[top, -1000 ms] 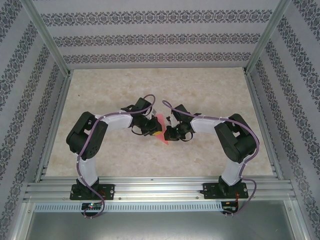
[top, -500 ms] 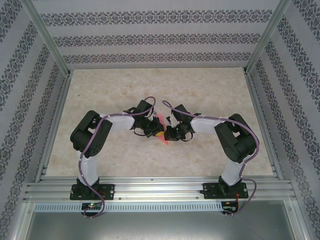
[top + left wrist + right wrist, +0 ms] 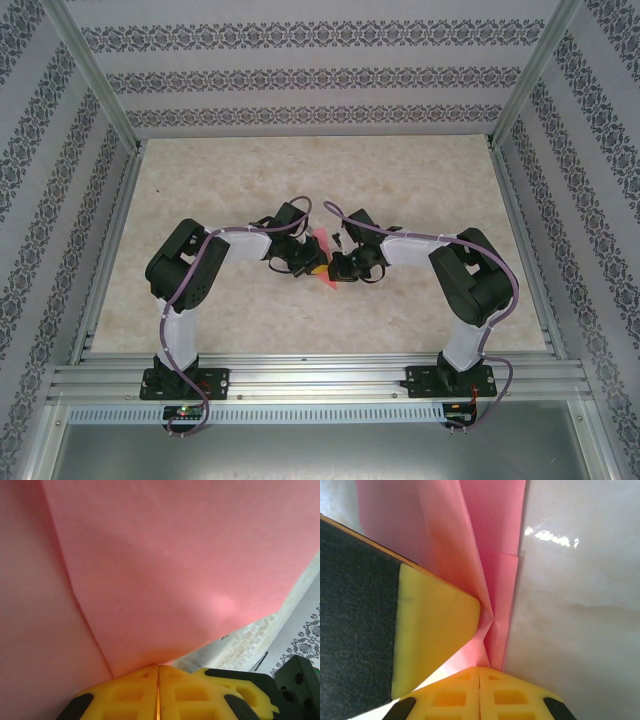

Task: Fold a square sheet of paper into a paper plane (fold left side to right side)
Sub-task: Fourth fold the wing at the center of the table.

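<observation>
The folded pink paper (image 3: 321, 243) is in the middle of the table (image 3: 400, 180), right between the two grippers. The left gripper (image 3: 158, 672) is pinched shut on one edge of it. The right gripper (image 3: 480, 672) is pinched shut on a creased edge, close beside the left one's finger (image 3: 435, 625).

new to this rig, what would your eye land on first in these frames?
The pink paper, a bright colour, sits mid-table where the left jaws and right jaws meet tip to tip. On the left wrist view it is a broad creased sheet running into the shut left jaws. On the right wrist view its folded layers pinch down into the shut right jaws, beside the glossy table.
</observation>
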Available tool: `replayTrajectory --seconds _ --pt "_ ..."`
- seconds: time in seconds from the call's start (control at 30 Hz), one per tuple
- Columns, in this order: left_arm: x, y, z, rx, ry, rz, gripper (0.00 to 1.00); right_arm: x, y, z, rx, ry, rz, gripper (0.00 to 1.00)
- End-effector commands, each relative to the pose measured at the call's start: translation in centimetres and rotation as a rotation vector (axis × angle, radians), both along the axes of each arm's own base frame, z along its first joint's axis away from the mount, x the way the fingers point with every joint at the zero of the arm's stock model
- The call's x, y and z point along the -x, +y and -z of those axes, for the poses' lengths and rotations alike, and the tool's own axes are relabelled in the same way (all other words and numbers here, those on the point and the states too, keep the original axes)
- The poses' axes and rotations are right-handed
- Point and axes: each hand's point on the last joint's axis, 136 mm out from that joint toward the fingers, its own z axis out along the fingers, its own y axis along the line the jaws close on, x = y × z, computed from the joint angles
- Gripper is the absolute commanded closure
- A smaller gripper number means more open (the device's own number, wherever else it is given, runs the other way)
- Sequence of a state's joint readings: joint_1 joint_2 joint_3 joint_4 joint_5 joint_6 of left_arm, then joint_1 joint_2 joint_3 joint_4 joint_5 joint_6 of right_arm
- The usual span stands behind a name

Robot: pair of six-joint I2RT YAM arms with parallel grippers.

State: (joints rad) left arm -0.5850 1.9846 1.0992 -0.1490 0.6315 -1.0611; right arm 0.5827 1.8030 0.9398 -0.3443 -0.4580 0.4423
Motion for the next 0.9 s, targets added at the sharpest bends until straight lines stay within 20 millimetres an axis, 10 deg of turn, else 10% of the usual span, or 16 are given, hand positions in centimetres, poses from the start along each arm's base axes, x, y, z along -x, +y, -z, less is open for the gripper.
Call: replayTrajectory --seconds 0.0,0.87 --pt "-0.1 1.6 2.4 -0.124 0.011 -0.035 0.89 3.2 -3.1 3.9 0.192 0.093 -0.021 0.93" --pt "-6.3 5.2 2.5 -0.219 -0.074 -0.086 0.8 4.0 -3.2 4.6 0.211 0.119 -0.04 0.93"
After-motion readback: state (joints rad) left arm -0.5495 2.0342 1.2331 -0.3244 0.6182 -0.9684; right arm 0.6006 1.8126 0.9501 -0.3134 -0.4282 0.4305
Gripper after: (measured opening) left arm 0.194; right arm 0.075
